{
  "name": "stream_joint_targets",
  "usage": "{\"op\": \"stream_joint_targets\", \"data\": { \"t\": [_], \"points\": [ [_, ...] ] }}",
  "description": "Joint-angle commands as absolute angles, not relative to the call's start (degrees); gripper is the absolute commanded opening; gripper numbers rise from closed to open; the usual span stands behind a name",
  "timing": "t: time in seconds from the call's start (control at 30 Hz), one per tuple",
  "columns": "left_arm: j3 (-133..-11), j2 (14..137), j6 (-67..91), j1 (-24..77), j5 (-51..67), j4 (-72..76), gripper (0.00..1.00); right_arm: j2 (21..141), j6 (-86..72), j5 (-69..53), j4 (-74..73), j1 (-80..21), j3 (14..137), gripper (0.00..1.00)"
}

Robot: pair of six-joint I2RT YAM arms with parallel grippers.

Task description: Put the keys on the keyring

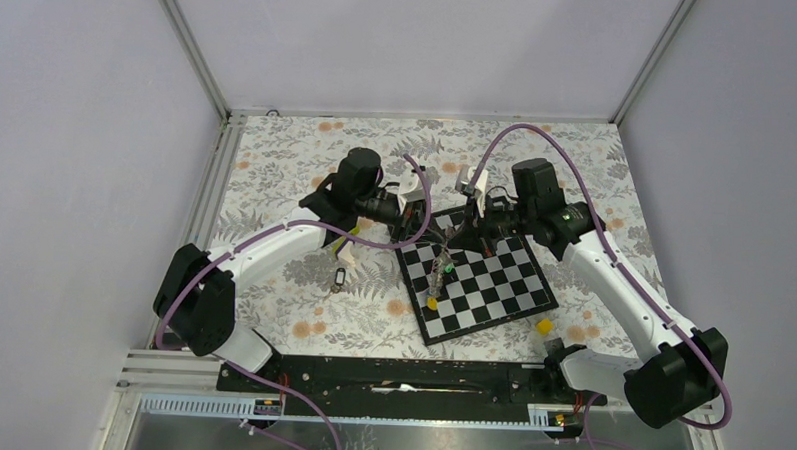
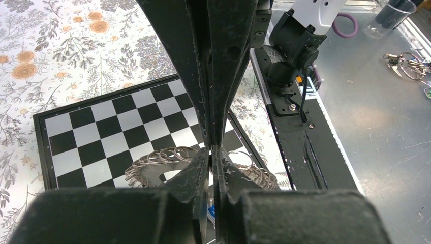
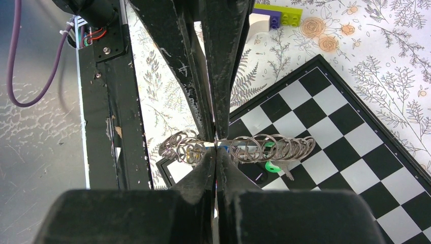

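Note:
The grey coiled keyring [image 1: 438,276] stands on edge over the chessboard [image 1: 502,289], between both grippers. My right gripper [image 3: 216,144] is shut on the keyring's [image 3: 254,147] rim, near its middle. A green key [image 3: 272,166] hangs on the ring's right part, and a yellow key [image 3: 195,152] shows through the coils on the left. My left gripper [image 2: 211,152] is closed down from the other side, just above the keyring [image 2: 162,157]. A blue key [image 2: 212,211] shows through the thin slit between its fingers. The green key [image 1: 450,270] and the yellow key [image 1: 432,302] also show from above.
A small black key-like piece [image 1: 340,279] lies on the flowered cloth left of the board. A yellow block [image 1: 545,326] sits off the board's near right corner. A lime, purple and white brick wedge [image 3: 277,15] rests beside the board. The black base rail [image 1: 399,375] runs along the near edge.

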State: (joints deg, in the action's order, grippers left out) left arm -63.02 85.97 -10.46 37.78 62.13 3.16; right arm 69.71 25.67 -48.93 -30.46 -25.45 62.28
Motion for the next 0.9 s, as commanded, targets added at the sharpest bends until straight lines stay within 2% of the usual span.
{"op": "stream_joint_targets", "data": {
  "t": [0.0,0.23,0.43,0.87],
  "points": [
    [-64.7,84.0,-10.8,37.4,62.8,6.2,0.01,68.5,25.8,-49.4,-28.4,-25.8,62.4,0.00],
    [-63.8,83.7,-12.6,37.4,63.0,4.6,0.00,68.2,25.4,-49.5,-27.9,-25.8,62.7,0.00],
    [-63.5,83.6,-13.7,37.4,62.7,3.0,0.14,68.4,25.2,-49.5,-27.7,-25.8,62.9,0.00],
    [-63.3,83.9,-13.8,37.2,62.6,2.6,0.19,68.2,24.8,-49.5,-27.8,-25.8,63.2,0.00]
  ]
}}
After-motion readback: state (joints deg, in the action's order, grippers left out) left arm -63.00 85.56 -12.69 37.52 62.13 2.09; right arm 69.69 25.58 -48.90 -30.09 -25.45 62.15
